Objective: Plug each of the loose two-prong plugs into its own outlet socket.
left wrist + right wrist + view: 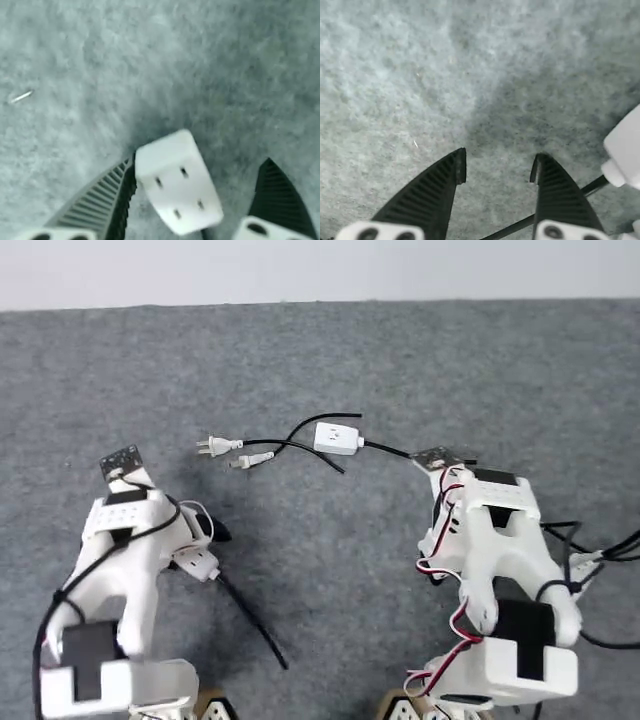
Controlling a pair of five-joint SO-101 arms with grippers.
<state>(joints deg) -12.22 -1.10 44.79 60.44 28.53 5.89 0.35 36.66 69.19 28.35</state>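
Two loose two-prong plugs [210, 446] [243, 461] lie on the grey carpet at mid-table, their black cords ending loose near a white outlet socket [337, 437]. A second white socket block [177, 187] sits between the fingers of my left gripper [200, 161]. That gripper is open; one finger [117, 195] touches the block and the other stands apart. From above, this block [197, 563] lies beside the left arm. My right gripper [500, 155] is open over bare carpet with nothing between its fingers.
A black cord [255, 625] trails from the left socket block toward the front edge. A white plastic piece [625, 150] with a black cord lies just beside the right gripper. Loose cables [600, 560] hang at the right arm.
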